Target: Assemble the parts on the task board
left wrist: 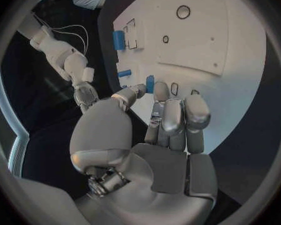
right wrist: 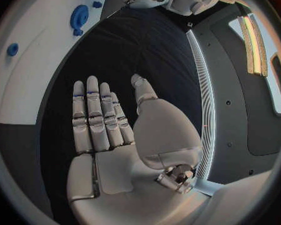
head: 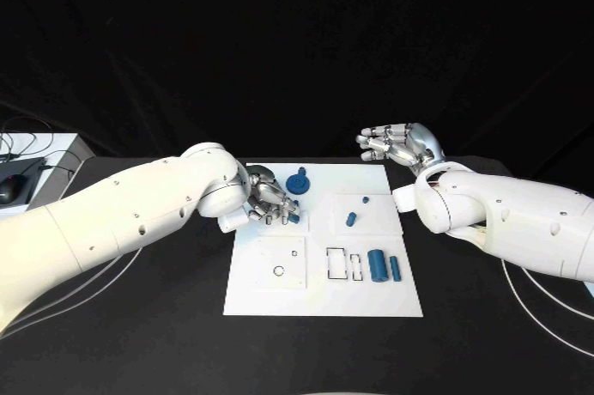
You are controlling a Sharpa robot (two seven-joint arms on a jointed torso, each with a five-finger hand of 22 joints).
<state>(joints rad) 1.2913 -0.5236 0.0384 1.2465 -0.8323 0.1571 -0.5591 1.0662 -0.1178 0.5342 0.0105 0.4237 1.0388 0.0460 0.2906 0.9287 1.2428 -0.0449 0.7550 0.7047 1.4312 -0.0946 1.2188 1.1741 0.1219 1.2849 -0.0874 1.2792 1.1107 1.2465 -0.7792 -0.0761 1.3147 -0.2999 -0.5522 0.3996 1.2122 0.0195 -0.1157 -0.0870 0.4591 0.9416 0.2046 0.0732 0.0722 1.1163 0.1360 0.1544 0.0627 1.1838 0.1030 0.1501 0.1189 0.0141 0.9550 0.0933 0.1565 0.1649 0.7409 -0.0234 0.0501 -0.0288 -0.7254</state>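
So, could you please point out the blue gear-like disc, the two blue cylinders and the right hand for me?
blue gear-like disc [head: 299, 184], head view, on its round face.
two blue cylinders [head: 378, 265], head view, mid-length on the thicker one.
right hand [head: 403, 142], head view, on the back of the hand.

black table [head: 148, 343], white task board [head: 322, 300] on it
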